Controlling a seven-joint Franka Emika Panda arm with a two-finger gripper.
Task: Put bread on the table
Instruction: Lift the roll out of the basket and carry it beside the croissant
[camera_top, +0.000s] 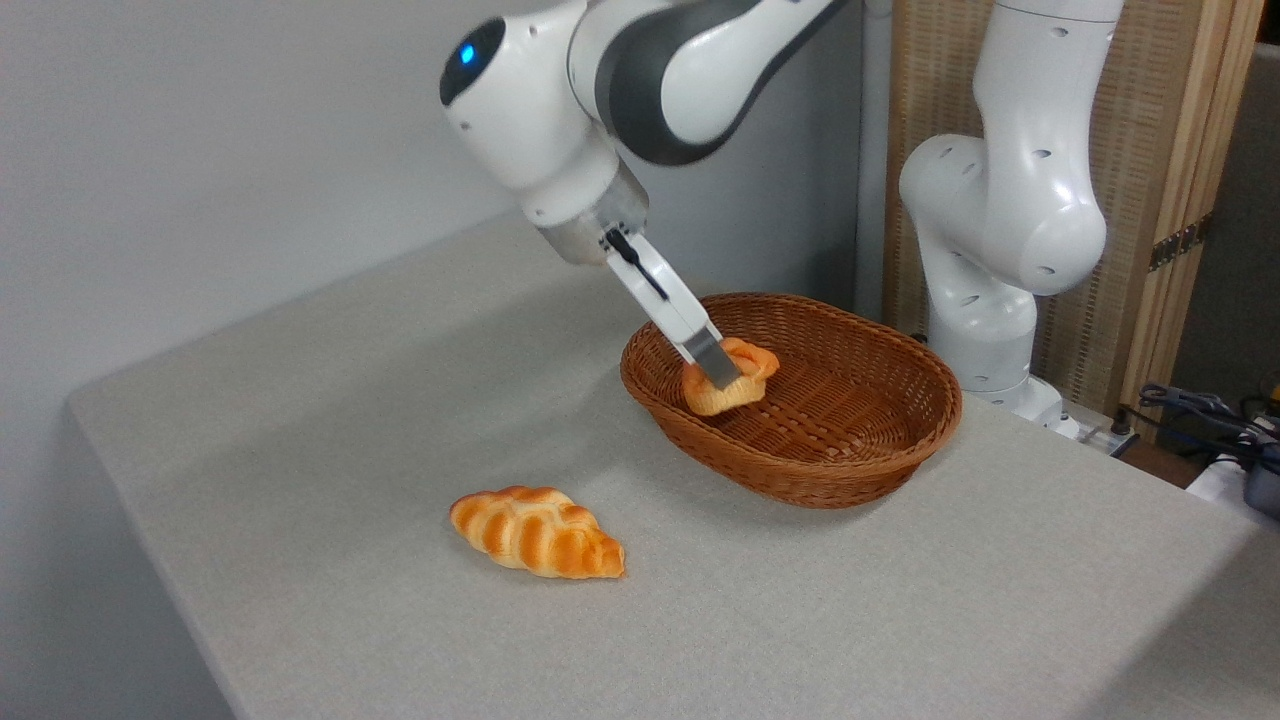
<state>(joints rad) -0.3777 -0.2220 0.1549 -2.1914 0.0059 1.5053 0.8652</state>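
Grey-clothed table (300, 400): knotted bun (735, 385) pinched in gripper (722, 380), hanging just above wicker basket (850, 470) floor, inside its left rim. Lifted, not yet set down on cloth; braided loaf (537, 532) lying left of basket.

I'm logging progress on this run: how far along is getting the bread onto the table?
Done: the gripper is shut on the small knotted bun and holds it clear of the wicker basket floor. In hand: the bun hangs inside the basket's outline, near its left rim. Left: carry it over the rim, set it on the grey table and let go. The braided loaf already lies on the cloth.
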